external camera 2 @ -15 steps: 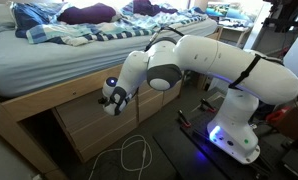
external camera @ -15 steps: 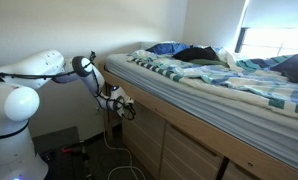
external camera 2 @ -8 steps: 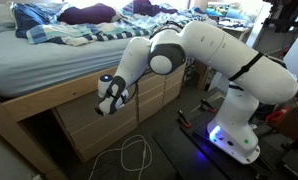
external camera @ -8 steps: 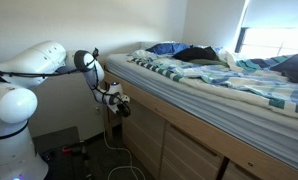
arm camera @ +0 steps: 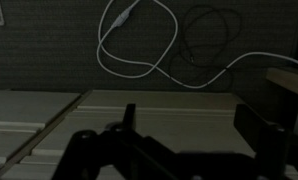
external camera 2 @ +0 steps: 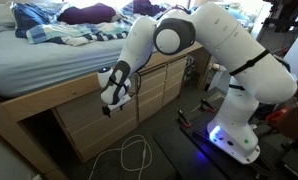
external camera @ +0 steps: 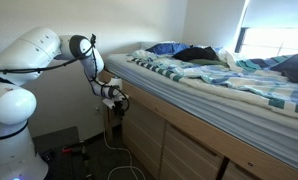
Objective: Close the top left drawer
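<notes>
The top left drawer (external camera 2: 81,112) is a pale wood, handle-less panel under the bed frame; its front looks level with the neighbouring panels. In the wrist view it and other light panels, with seams between them, fill the lower half. My gripper (external camera 2: 111,97) hangs just in front of that panel, below the bed's edge, and shows again at the bed's corner (external camera: 115,97). It is open: the wrist view shows the gripper (arm camera: 192,125) with its dark fingers (arm camera: 129,120) wide apart and nothing between them. The drawer's inside is hidden.
A bed with striped bedding (external camera: 219,80) and clothes lies above. More wood drawer fronts (external camera 2: 157,82) run along the base. A white cable (external camera 2: 135,155) loops on the dark floor below the gripper. The robot's base (external camera 2: 234,135) stands close by.
The gripper has gone from shut to open. The arm has raised its elbow, and the gripper has shifted slightly up and back from the drawer front.
</notes>
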